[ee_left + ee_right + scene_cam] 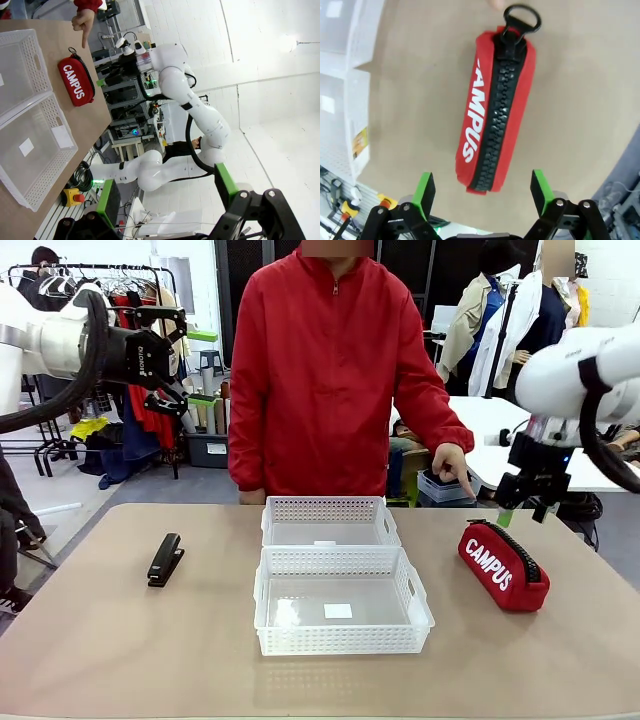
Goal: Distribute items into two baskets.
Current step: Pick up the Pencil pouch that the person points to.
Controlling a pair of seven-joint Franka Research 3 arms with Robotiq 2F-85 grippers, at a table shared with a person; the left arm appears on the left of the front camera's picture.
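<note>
The pouch (504, 567) was laid on the tabletop (120, 640), to the right of the near basket (340, 640). The far basket (330, 508) was set touching the near one in the middle. The stapler (165, 559) was laid to their left, apart from them. The right pincer (525, 508) was held wide open just above the pouch's far end, with nothing gripped. The left pincer (203, 368) was raised high at the left, also wide open and with nothing held. A person's hand (452, 465) was pointed down beside the pouch.

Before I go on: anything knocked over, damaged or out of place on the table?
Nothing stands out. The near basket and far basket sit upright in line; the pouch lies zipped to their right, the stapler closed to their left.
</note>
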